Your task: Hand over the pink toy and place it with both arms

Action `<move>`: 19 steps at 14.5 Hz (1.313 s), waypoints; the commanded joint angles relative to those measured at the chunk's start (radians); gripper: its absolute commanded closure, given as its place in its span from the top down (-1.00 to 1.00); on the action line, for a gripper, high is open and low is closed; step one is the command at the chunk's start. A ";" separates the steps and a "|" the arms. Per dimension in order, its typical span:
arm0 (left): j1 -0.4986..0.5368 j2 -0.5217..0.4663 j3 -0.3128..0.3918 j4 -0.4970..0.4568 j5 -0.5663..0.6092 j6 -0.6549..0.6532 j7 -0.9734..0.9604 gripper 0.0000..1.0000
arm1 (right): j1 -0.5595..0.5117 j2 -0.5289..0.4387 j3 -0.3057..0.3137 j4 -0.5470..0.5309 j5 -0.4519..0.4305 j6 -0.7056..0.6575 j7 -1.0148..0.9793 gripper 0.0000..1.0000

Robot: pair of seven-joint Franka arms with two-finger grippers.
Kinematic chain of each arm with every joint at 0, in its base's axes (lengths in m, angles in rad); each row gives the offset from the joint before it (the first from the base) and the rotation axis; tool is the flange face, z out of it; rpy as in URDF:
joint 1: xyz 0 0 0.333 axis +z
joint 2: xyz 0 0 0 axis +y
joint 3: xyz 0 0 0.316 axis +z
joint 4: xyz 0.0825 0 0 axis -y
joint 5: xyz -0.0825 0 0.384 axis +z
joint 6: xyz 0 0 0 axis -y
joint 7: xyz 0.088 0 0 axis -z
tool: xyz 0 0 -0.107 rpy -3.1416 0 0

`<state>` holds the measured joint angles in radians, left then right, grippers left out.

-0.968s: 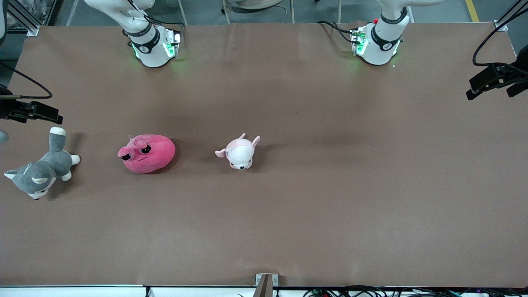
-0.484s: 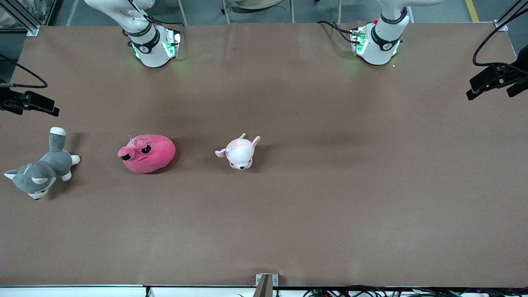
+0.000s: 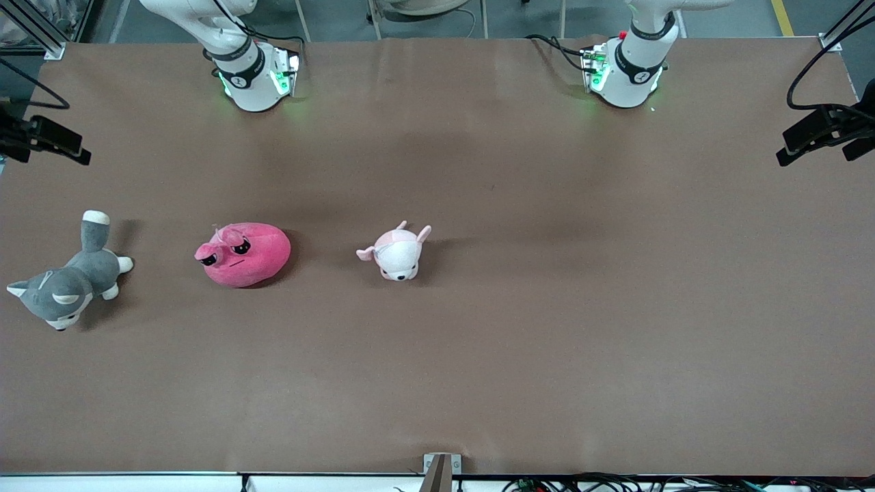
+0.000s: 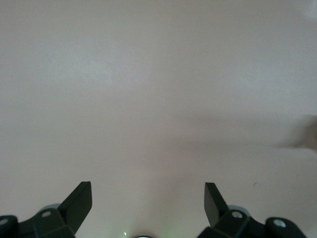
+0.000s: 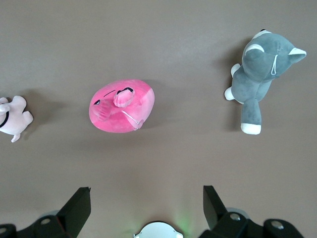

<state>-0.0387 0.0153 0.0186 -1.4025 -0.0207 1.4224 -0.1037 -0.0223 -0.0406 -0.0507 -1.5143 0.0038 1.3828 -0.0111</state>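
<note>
The pink toy, a round hot-pink plush with droopy black eyes, lies on the brown table toward the right arm's end. In the right wrist view the pink toy shows whole from above. My right gripper hangs high over the table between the right arm's base and the toy, open, nothing between its fingers. My left gripper is also open and empty, high over bare tabletop. Each arm's black hand shows only at an edge of the front view, the right one and the left one.
A grey-and-white plush lies beside the pink toy, closer to the table's end. A small pale pink-and-white plush lies beside it toward the table's middle. The arm bases stand at the table's back edge.
The right arm's black hand has drifted along the front view's edge toward the bases' side. The left arm's hand has barely shifted. The toys have not moved.
</note>
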 commanded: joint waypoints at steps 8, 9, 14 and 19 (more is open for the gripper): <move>0.005 -0.009 -0.009 -0.003 -0.015 0.006 0.009 1.00 | -0.001 -0.039 0.000 -0.047 0.015 0.032 0.005 1.00; 0.005 -0.009 -0.009 -0.003 -0.015 0.006 0.010 1.00 | -0.001 -0.041 0.000 -0.047 0.015 0.032 0.005 1.00; 0.002 -0.009 -0.009 -0.004 -0.013 0.003 0.056 1.00 | 0.002 -0.041 0.003 -0.035 0.015 0.022 -0.001 1.00; 0.005 -0.009 -0.009 -0.004 -0.015 0.006 0.096 1.00 | 0.004 -0.039 0.005 0.000 0.016 -0.017 -0.044 1.00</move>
<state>-0.0390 0.0153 0.0116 -1.4025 -0.0229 1.4224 -0.0252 -0.0209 -0.0605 -0.0444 -1.5158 0.0052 1.3850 -0.0375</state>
